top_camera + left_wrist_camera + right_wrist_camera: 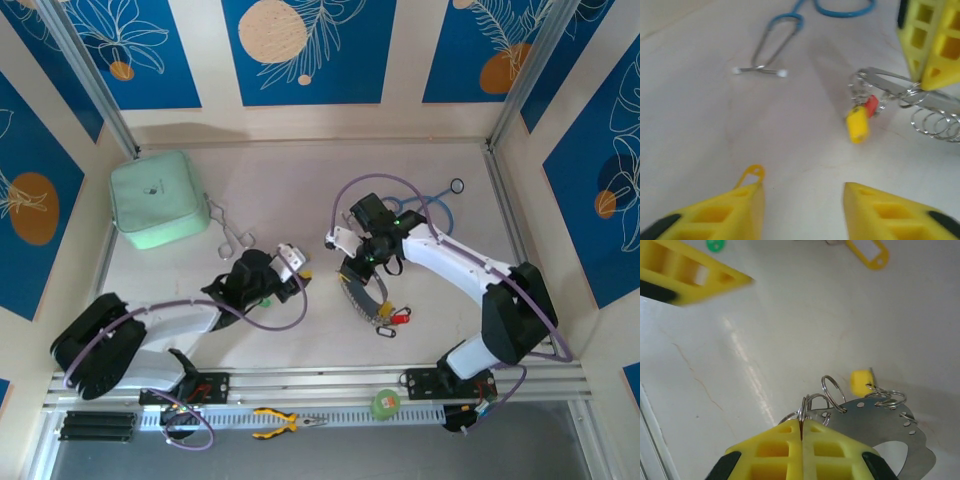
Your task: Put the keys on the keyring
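A: Right gripper [801, 426]?
B: Fingers pressed together, clamped on a small split ring of the keyring [870, 422]. The keyring is a flat, silvery curved plate with a row of holes and several split rings through them. It sits middle-right of the table [300, 170], right under the right wrist. Can't tell if the plate rests on the surface.
A: Anything on it?
B: A yellow key tag [858, 124] and a red key tag [871, 105] hang at the plate's end, touching each other. Can't make out any key blades.
A: Left gripper [804, 185]?
B: Fingers apart, bare table between them, nothing clamped. It's low over the table, pointed at the keyring, near it but apart.
A: That yellow bit by it?
B: A yellow tag loop [754, 173] pokes up right at one fingertip. Touching or not, can't tell.
A: Rest?
B: Blue stethoscope [788, 19] beyond the keyring. Forceps [232, 233] just beside a mint pouch [158, 198], far left. Yellow pliers [285, 422] and a green roll [385, 403] on the rail by the bases.
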Controlling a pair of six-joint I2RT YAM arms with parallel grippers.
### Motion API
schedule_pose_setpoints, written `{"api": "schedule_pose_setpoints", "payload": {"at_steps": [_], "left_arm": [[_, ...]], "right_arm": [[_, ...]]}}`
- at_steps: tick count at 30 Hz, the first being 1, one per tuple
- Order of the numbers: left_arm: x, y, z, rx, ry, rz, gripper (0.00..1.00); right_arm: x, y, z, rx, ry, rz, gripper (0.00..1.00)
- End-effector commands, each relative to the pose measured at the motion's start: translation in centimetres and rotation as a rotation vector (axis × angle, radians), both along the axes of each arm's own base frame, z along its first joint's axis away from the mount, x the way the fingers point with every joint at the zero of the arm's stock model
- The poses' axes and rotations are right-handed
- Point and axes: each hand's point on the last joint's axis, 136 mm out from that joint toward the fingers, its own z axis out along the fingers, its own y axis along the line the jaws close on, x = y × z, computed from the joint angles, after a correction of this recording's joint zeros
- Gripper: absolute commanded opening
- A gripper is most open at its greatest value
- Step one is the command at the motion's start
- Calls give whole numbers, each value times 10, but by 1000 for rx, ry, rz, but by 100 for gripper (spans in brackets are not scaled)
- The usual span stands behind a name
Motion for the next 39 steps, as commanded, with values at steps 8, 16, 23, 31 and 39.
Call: {"api": "schedule_pose_setpoints", "payload": {"at_steps": [8,16,23,31,39], "left_arm": [[-34,-59,7,-72,-127,-446,30],[-40,-64,2,-85,-92,-496,25],[-37,-59,-3,-55,-90,-460,13],[-18,-46,5,-37,-163,-322,25],[4,-27,13,-21,-207,-149,33]], "right_arm": [[-24,22,25,201,-115,203,0],[-27,24,19,173,-135,242,0],[-26,27,17,155,-171,266,0],[-25,23,13,121,-184,273,0],[-33,23,11,123,-179,305,0]]}}
